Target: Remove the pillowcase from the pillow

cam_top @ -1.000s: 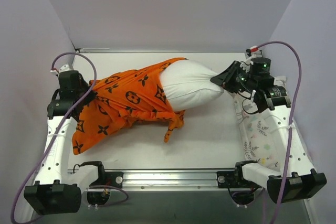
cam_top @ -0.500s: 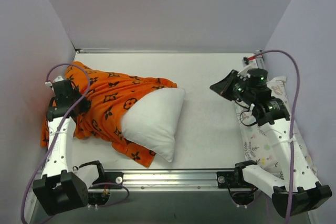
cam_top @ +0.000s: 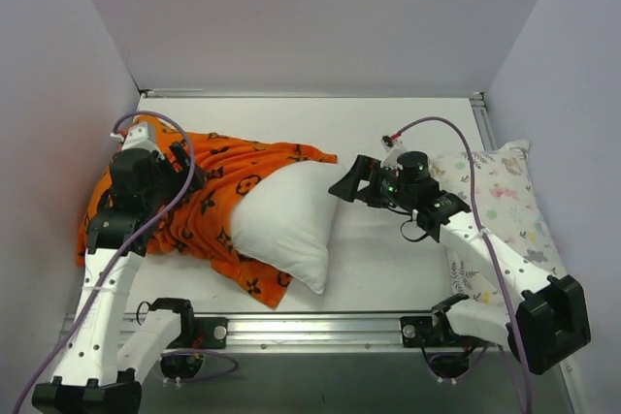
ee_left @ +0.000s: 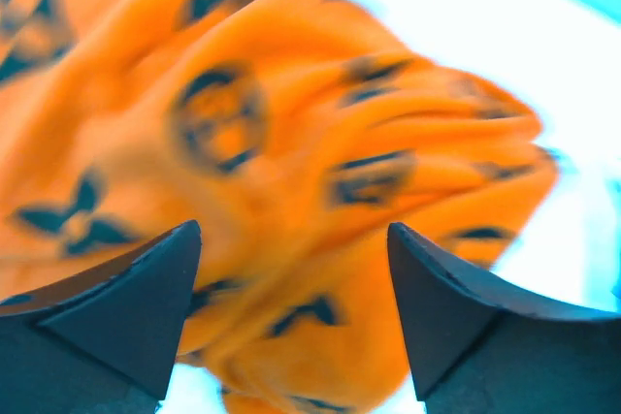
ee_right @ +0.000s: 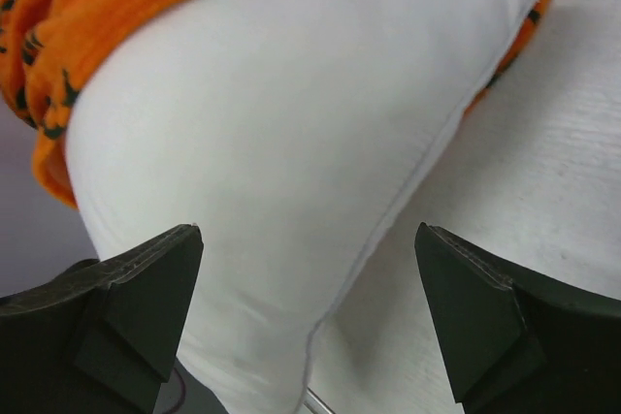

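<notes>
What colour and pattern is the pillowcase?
The pillowcase is bright orange with black flower and circle motifs, clearest in the top external view.

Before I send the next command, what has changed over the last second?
The right gripper let go of the pillow, swung left and now points open at it. The pillow dropped toward the near left, onto the pillowcase. The left gripper now hangs open over the pillowcase. The floral pillow stayed at the right edge.

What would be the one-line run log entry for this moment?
left gripper: open above pillowcase | right gripper: open facing pillow | pillow: largely exposed
</notes>
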Available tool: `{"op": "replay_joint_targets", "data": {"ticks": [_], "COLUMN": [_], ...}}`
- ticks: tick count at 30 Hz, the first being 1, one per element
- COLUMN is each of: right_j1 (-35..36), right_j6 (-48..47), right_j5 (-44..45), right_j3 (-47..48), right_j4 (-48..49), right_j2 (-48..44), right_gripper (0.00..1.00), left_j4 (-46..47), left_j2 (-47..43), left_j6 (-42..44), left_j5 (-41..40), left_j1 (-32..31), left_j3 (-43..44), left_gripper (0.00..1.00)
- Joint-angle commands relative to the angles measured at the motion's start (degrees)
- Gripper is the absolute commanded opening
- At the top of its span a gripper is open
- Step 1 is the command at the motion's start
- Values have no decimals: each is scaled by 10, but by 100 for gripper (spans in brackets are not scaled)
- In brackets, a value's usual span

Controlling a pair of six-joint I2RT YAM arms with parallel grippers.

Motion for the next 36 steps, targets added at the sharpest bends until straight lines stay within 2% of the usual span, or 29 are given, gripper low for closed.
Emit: {"op": "replay_joint_targets", "data": {"ticks": [1,4,6,7,13,15,16,17,19,20,21,23,24,27,28,29,32,36], "right_j1": [15,37,53,61,113,122,124,126,129,130,132,132,132,132,132,132,129,106], "right_j6": [35,53,48,45,38,46,49,58,65,71,71,70,67,57,56,53,42,35], "right_j5": [-39,-31,-16,-10,28,31,30,30,44,52,61,88,101,157,170,198,235,266], "right_j3": [-5,12,39,47,98,96,94,90,82,75,74,67,63,67,65,61,47,17], "right_j4": [162,200,192,190,168,184,193,198,206,203,196,184,174,113,87,78,40,6], "right_j2": [35,77,98,115,234,262,286,297,316,319,320,316,312,291,276,264,221,150], "right_gripper": [99,100,100,100,100,96,91,65,30,9,0,0,0,0,0,0,0,0], "left_j4": [1,18,33,35,44,44,44,44,41,42,41,39,37,25,17,13,1,0], "left_j2": [23,94,137,185,374,410,437,447,467,471,472,478,483,488,493,494,497,495], "left_j6": [33,47,70,79,145,161,165,170,173,174,176,178,179,179,177,174,157,123], "left_j5": [18,-8,-38,-50,-27,-21,-19,-16,-18,-15,-13,-19,-23,-44,-65,-77,-122,-166], "left_j1": [-51,-132,-205,-221,-257,-259,-261,-261,-261,-260,-261,-260,-259,-253,-251,-246,-221,-155], "left_j3": [89,144,188,206,315,337,341,343,338,333,329,320,319,320,323,328,336,341], "left_gripper": [87,89,91,91,95,95,95,95,95,95,94,90,85,56,33,23,0,0]}}
